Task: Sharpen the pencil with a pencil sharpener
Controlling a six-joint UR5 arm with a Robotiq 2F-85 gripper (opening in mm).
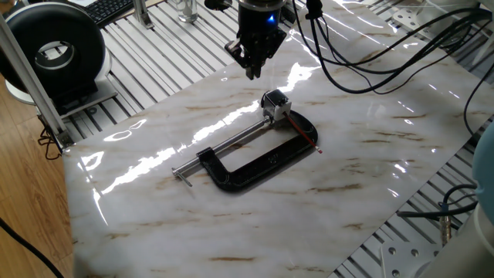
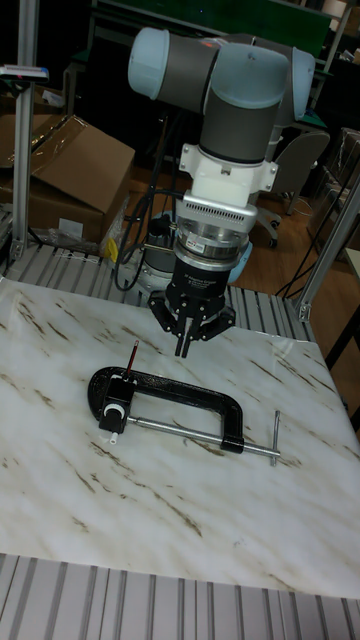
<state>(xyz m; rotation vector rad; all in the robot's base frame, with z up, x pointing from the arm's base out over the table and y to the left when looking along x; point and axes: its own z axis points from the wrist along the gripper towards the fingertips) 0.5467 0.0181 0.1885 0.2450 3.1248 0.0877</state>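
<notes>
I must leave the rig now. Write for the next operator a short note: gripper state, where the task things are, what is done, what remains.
Gripper: in the air above the table, fingers together, holding nothing.
Pencil sharpener: held in the black C-clamp, at the end of its screw rod.
Pencil: in the sharpener at the curved end of the clamp, apart from the gripper.
Done: sharpener is fixed in the clamp.
Left: grip the pencil, turn it.
</notes>
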